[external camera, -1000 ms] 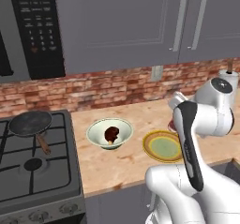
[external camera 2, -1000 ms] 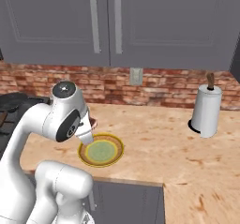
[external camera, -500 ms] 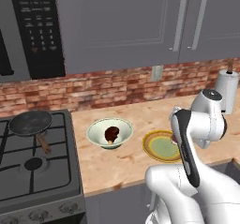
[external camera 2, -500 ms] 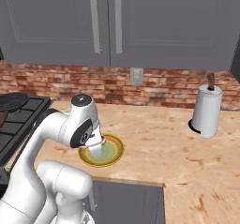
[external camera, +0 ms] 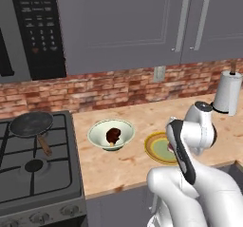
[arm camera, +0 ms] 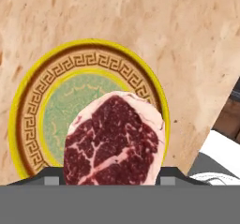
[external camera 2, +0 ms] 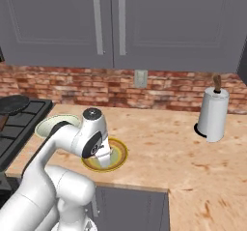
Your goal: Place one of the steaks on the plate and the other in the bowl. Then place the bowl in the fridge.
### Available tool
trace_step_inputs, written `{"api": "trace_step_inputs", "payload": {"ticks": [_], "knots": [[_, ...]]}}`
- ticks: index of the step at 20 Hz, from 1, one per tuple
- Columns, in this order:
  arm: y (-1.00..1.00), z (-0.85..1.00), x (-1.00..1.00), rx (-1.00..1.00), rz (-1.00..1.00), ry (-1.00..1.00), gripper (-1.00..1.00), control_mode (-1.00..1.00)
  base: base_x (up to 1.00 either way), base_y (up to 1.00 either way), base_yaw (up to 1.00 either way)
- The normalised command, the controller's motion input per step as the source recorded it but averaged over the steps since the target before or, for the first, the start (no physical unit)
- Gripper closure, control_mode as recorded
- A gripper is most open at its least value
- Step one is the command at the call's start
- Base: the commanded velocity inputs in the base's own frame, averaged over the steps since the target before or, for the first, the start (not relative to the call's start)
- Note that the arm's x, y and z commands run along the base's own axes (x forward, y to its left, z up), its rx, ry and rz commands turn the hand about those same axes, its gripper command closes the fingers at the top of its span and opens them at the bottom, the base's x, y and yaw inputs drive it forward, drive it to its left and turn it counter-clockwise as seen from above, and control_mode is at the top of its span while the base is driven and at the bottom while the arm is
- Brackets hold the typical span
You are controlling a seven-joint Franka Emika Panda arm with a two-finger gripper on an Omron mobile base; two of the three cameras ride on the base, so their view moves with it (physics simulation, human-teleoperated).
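The red marbled steak point(arm camera: 115, 143) hangs just above the yellow plate point(arm camera: 89, 47), held in my gripper point(external camera 2: 103, 156), which is shut on it. The hand is low over the plate point(external camera 2: 120, 150) and my forearm covers much of it. In the left base view the plate point(external camera: 155, 146) shows beside my arm, with a sliver of red meat at its right. The darker steak point(external camera: 113, 135) lies inside the pale bowl point(external camera: 111, 136), left of the plate on the counter. The bowl's rim point(external camera 2: 50, 123) peeks out behind my arm. The fridge is out of view.
A stove with a dark frying pan point(external camera: 32, 125) stands left of the bowl. A paper towel roll point(external camera 2: 212, 114) stands at the back right by the brick wall. A black microwave point(external camera: 28, 29) hangs above the stove, and grey cabinets point(external camera 2: 111, 22) run overhead.
My arm has moved down, bringing the hand with the red steak from higher above the yellow plate to just over it. Bowl and dark steak have not moved.
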Motion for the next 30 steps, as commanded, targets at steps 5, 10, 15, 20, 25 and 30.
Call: {"api": "trace_step_inputs", "payload": {"ticks": [5, 10, 15, 20, 25, 30], "knots": [[0.0, -0.28, 0.44, 0.0, 0.06, 0.05, 1.0, -1.0, 0.0, 0.0, 0.0], [0.0, -0.27, 0.43, 0.0, 0.04, 0.12, 1.0, -1.0, 0.0, 0.0, 0.0], [0.0, -0.4, 0.22, 0.0, 0.03, 0.14, 1.0, -1.0, 0.0, 0.0, 0.0], [0.0, -0.31, 0.2, 0.0, 0.03, 0.08, 1.0, -1.0, 0.0, 0.0, 0.0], [0.0, -0.23, 0.07, 0.0, 0.01, 0.0, 1.0, -1.0, 0.0, 0.0, 0.0], [0.0, -0.45, -0.01, 0.0, 0.0, 0.0, -1.0, -1.0, 0.0, 0.0, 0.0]]}}
